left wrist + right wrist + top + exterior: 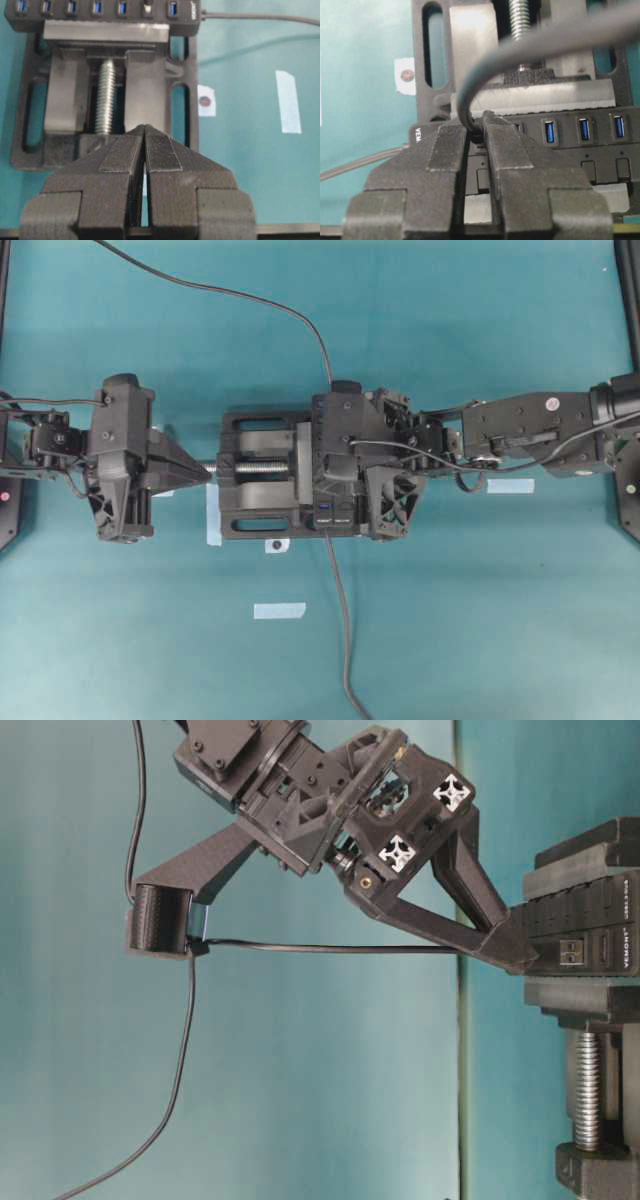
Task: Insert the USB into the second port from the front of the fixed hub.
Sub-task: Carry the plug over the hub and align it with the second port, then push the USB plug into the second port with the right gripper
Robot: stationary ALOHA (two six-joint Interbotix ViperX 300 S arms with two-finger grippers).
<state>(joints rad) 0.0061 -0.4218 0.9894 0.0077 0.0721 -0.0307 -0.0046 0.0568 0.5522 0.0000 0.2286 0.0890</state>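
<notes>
Though tilted down, right hand (476, 131) on the USB (477, 134), at the fixed hub (580, 145).

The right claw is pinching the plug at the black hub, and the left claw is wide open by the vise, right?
Not quite. The left claw is shut, its pads pressed together, as the left wrist view shows. The rest holds: the right claw pinches the plug at the black hub, and the left one sits by the vise.

From my remote seat: black vise (262, 475) sits on the teal mat (480, 620), its silver screw (105, 95) straight ahead of the left pincer. Tape strips (279, 610) and a dotted sticker (205, 101) lie off to its right.
</notes>
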